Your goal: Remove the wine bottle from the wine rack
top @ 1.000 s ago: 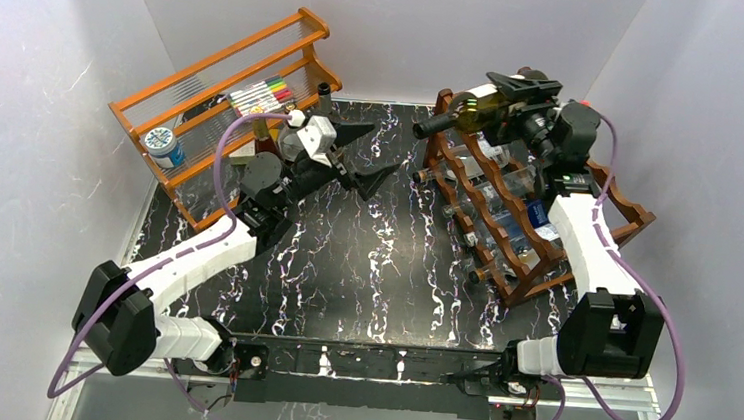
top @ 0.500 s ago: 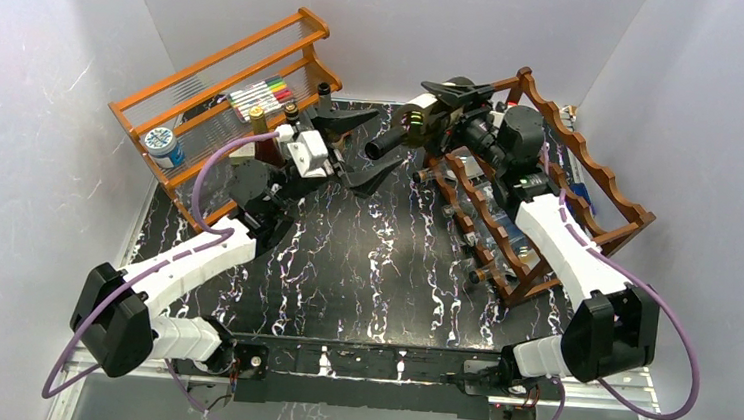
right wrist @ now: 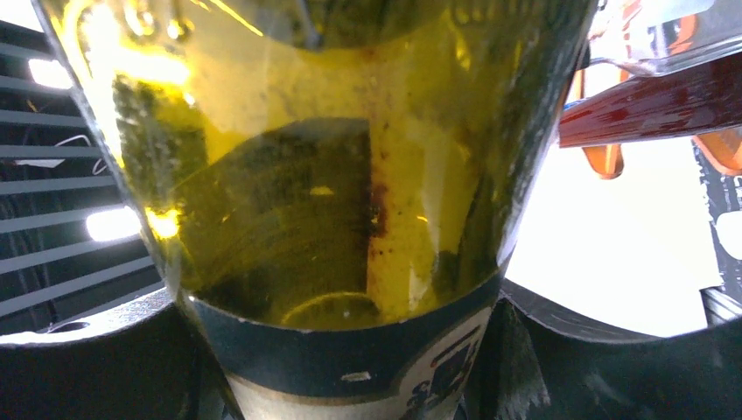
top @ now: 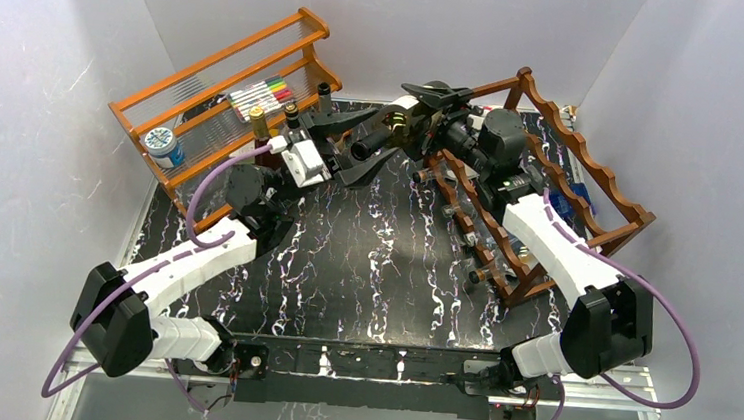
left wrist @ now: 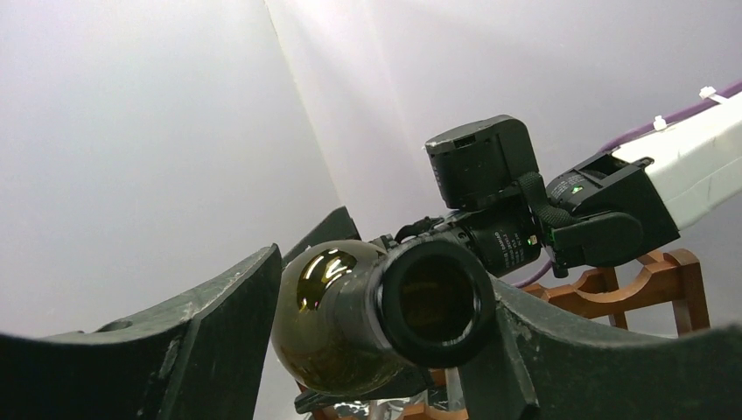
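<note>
The wine bottle (top: pixel 410 123), olive-green glass with a labelled body, hangs in the air left of the dark reddish-brown wine rack (top: pixel 621 202), its neck pointing left. My right gripper (top: pixel 443 115) is shut on the bottle's body, which fills the right wrist view (right wrist: pixel 350 175) between its jaws (right wrist: pixel 350 367). My left gripper (top: pixel 382 138) is open, with one finger on each side of the bottle's neck. In the left wrist view the bottle's mouth (left wrist: pixel 437 302) sits between the jaws of the left gripper (left wrist: pixel 385 280), close to the right finger. A part of the rack (left wrist: pixel 665 276) shows behind.
Several other bottles (top: pixel 492 230) lie in the wine rack's lower tiers. A lighter orange rack (top: pixel 219 68) stands at the back left with markers (top: pixel 262 91), a blue-white tub (top: pixel 161 143) and small bottles (top: pixel 290 113). White walls close in three sides.
My right arm has carried the bottle leftward from above the wine rack toward my left gripper. The left gripper has come up, and the bottle's neck now lies between its open fingers.
</note>
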Tool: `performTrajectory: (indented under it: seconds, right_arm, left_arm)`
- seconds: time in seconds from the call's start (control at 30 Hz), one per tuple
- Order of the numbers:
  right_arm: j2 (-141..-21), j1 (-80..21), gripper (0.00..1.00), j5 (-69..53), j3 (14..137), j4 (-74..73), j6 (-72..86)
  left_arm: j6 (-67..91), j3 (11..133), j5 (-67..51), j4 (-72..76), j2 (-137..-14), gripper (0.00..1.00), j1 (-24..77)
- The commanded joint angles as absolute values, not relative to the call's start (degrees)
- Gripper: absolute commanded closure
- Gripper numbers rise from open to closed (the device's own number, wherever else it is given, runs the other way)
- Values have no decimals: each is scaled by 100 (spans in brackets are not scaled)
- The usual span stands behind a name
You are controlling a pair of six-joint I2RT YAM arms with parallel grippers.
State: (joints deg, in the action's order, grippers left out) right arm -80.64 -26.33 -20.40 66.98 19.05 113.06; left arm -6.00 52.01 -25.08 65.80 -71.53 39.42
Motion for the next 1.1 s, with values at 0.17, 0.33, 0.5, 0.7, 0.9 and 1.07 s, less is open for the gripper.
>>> performTrajectory:
  seconds: [0.17,0.33,0.5,0.7,0.9,1.07]
  right_arm:
    - [-7822,-2803,65,-1926,6941,3172,11751]
    - [-7747,-2852,64,-1892,6860,3133,11712]
    - [-7629,-2848,51,-1760,6584,3339,11795]
    - [-7558,-2847,19,-1592,6439,3341,11776]
    - [-7261,-2685,2,-1379,6122,2854,11787]
    - [-7113,-2477,2,-1372,6171,2464,11546]
  left_arm:
    - [-911,5469,-2636,7070,-7233,41,3981]
    - [-967,5592,-2567,7070,-7166,64,3981]
    - [-1318,5653,-2409,7068,-6919,95,3980]
    - [-1505,5688,-2153,7071,-6602,100,3981]
    - [-1649,5648,-1584,7072,-6212,100,3981]
    - [-1800,5627,-1039,7066,-5950,100,3981]
